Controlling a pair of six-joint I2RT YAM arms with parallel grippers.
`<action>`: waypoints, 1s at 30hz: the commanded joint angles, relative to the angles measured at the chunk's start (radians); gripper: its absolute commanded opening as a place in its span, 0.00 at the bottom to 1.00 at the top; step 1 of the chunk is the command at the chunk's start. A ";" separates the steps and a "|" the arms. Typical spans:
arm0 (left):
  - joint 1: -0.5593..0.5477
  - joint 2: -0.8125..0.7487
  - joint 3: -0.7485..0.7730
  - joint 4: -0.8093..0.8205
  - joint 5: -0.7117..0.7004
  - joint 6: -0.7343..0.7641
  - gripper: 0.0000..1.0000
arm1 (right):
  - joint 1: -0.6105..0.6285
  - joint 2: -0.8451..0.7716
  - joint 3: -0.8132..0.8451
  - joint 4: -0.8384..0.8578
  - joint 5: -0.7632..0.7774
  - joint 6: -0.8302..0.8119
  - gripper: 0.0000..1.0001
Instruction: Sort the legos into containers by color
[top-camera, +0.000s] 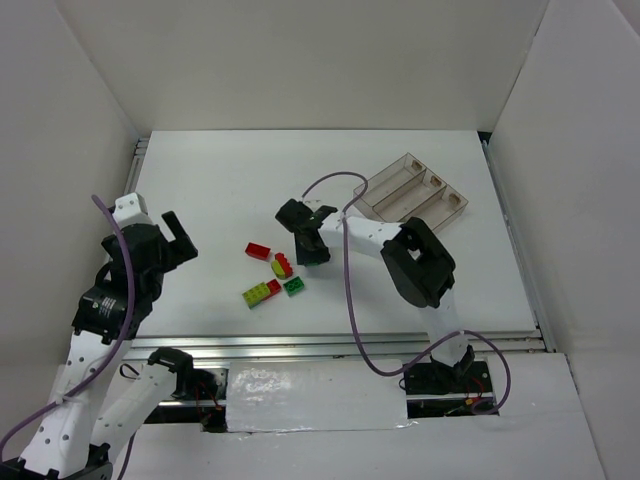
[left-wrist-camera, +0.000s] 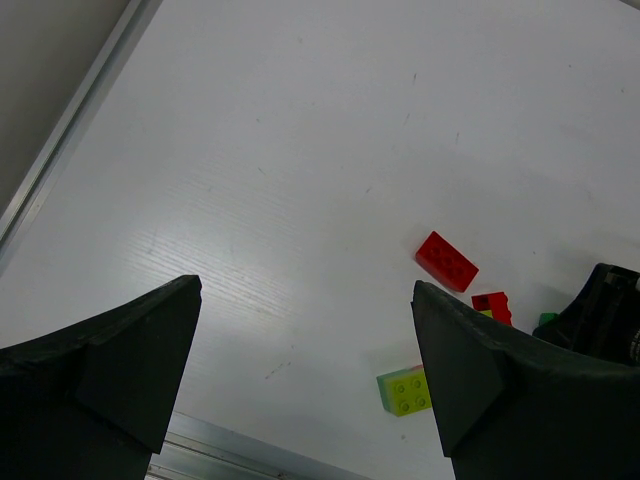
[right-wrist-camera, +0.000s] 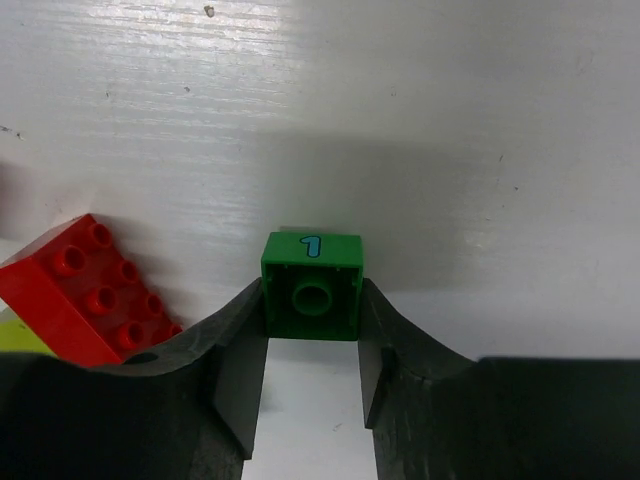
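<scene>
In the right wrist view my right gripper (right-wrist-camera: 311, 300) is shut on a green lego (right-wrist-camera: 311, 287) marked with a blue 1, its hollow underside facing the camera. A red lego (right-wrist-camera: 90, 290) lies just left of the fingers. From above, the right gripper (top-camera: 312, 256) covers the held brick. Loose legos lie beside it: a red one (top-camera: 258, 251), a red-and-yellow pair (top-camera: 281, 265), another green one (top-camera: 294, 286) and a yellow-green one (top-camera: 261, 292). The containers (top-camera: 415, 190) sit at the back right. My left gripper (top-camera: 178, 238) (left-wrist-camera: 305, 285) stands open and empty at the left.
White walls close in the table on the left, back and right. An aluminium rail (top-camera: 340, 345) runs along the near edge. A purple cable (top-camera: 350, 290) loops from the right arm over the table. The right arm's elbow (top-camera: 420, 262) stands to the right of the bricks, just in front of the containers.
</scene>
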 joint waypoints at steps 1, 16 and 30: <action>0.004 -0.009 0.001 0.040 0.009 0.028 1.00 | 0.006 -0.028 -0.007 0.028 0.005 0.012 0.41; 0.004 -0.010 -0.004 0.046 0.021 0.033 1.00 | -0.401 -0.408 -0.202 0.004 0.105 -0.041 0.00; 0.004 0.010 -0.004 0.047 0.032 0.037 1.00 | -0.675 -0.329 -0.144 -0.014 0.105 -0.100 0.82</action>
